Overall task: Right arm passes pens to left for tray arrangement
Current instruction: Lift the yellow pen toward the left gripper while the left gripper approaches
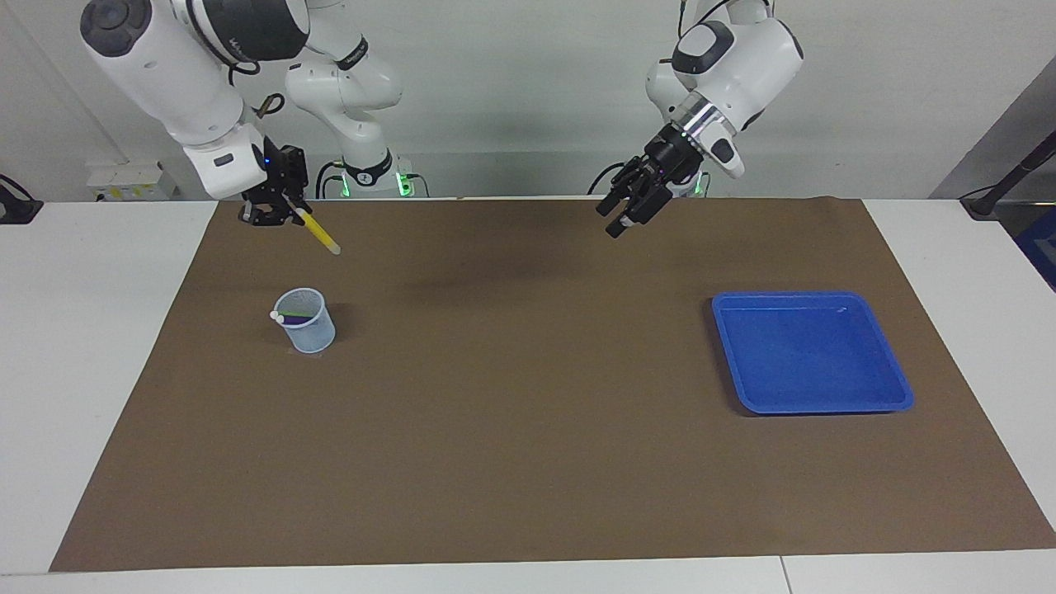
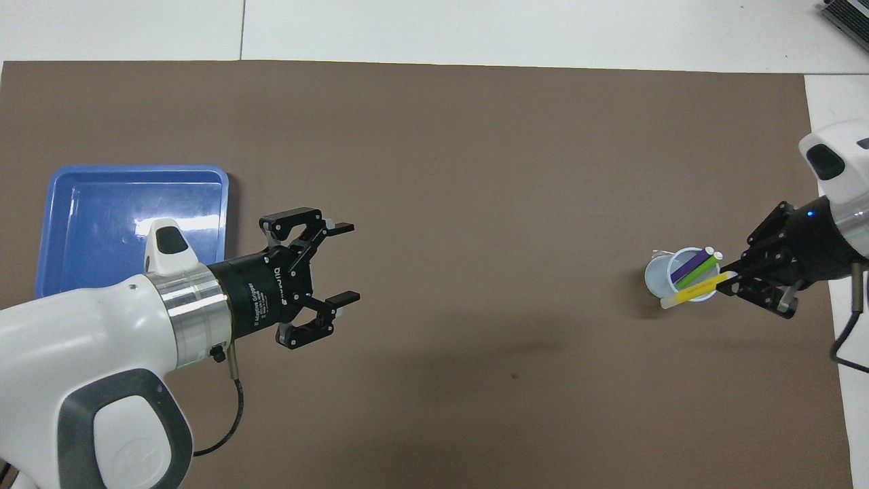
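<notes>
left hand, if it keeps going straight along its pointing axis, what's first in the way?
Nothing stands in that line. The left hand, open, points toward the right arm's end and slants down in the facing view, so it would likely meet bare brown mat first. Depth is uncertain.

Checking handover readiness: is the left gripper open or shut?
Open. The overhead view shows the left gripper with its fingers spread wide apart, nothing between them, up over the brown mat.
</notes>
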You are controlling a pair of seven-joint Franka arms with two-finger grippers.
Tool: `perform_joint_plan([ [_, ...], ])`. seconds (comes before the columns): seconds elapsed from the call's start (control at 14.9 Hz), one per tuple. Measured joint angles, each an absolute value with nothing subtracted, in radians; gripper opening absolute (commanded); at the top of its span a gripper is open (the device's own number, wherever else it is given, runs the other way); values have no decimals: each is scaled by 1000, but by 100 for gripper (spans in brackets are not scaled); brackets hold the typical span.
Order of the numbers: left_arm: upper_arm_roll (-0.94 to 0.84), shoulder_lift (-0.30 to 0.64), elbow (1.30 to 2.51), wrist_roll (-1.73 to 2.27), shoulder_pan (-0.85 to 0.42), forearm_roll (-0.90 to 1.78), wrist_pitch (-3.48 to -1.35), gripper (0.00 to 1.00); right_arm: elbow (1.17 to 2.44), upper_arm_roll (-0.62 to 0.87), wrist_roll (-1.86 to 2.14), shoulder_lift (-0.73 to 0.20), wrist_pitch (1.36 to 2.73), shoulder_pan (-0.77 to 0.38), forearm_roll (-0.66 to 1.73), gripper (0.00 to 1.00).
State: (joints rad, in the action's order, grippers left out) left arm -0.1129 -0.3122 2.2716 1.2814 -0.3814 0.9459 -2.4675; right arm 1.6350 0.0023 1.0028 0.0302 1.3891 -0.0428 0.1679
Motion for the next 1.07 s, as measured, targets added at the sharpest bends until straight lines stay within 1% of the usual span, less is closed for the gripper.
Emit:
perform_joint_plan([
  [0.2,-113,-312,2281,1349,-390,978,-2481,91,1635,108,710,34,1392,-48,258,0],
  [0.33,-113,-313,2281,1426,-396,978,-2484,91,1638,184,517,35,1421,-51,311,0],
  [0.54,-119,-313,2281,1506,-414,979,-2486,91,1681,247,312,51,1513,-56,414,0],
  [0.87,-134,-313,2280,1599,-415,979,-2486,91,1825,319,84,121,1694,-60,564,0],
  [1.07,-180,-314,2280,1657,-416,979,-2488,91,1864,337,-30,146,1782,-112,581,0],
])
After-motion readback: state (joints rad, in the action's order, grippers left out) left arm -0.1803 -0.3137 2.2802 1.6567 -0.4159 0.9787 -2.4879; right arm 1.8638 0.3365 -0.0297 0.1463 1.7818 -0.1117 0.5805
